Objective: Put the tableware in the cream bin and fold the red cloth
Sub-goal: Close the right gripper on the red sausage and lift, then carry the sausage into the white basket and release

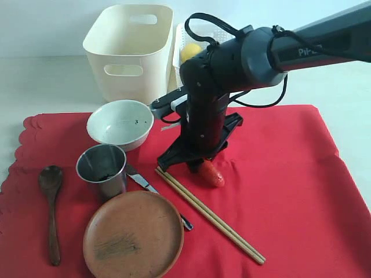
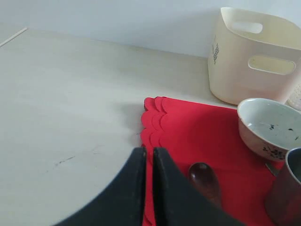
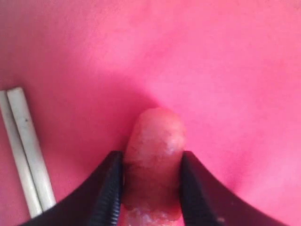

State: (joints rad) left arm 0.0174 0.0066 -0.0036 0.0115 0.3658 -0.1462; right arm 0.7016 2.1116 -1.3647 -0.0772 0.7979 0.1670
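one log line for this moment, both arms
right gripper: closed on sausage, lying on red cloth | left gripper: shut, empty, held still above the table | chopsticks: on cloth beside sausage

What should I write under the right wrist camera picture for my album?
The right hand pinches a sausage on the red cloth, beside a pair of light chopsticks.

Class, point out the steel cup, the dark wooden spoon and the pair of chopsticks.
steel cup [image 1: 107, 185], exterior view, its outer wall.
dark wooden spoon [image 1: 50, 176], exterior view, its bowl.
chopsticks [image 1: 210, 215], exterior view, mid-length.
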